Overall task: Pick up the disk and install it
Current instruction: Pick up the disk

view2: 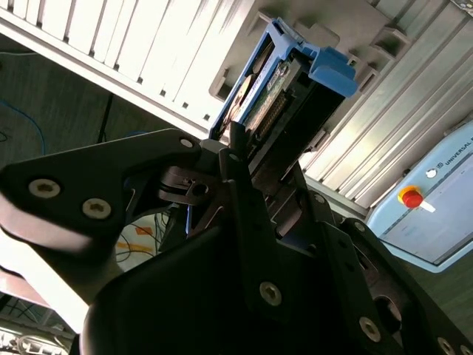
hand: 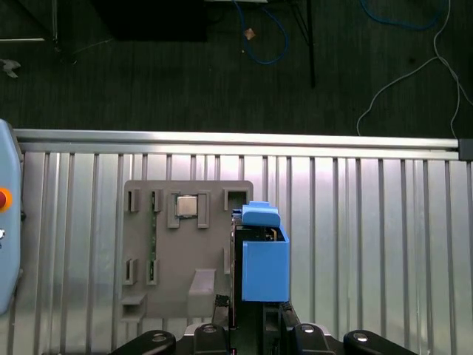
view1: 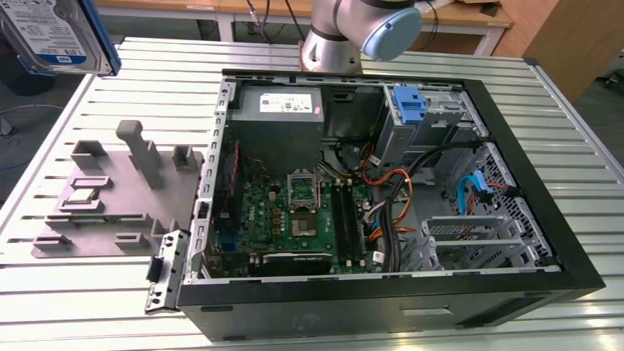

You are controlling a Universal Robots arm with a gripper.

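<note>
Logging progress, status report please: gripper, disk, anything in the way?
Gripper shut on disk. Disk aloft over grey rack, outside computer case. No obstacle seen near it.

In the exterior view I see my arm (view1: 337, 40) as a grey joint with a pale blue cap (view1: 395, 29), standing upright at the back. In both wrist views my tool (view2: 247, 159) (hand: 247, 310) points downward. Its black fingers (view2: 244, 192) are clamped from either side on the disk (view2: 259, 96) (hand: 262, 266), gripping it on edge.

The disk (view1: 49, 33) — silver, with a blue-and-white label and blue plastic side rails — hangs clear of the bench, above its far corner on the exterior view's left, clamped in the gripper (view2: 259, 166).
</note>
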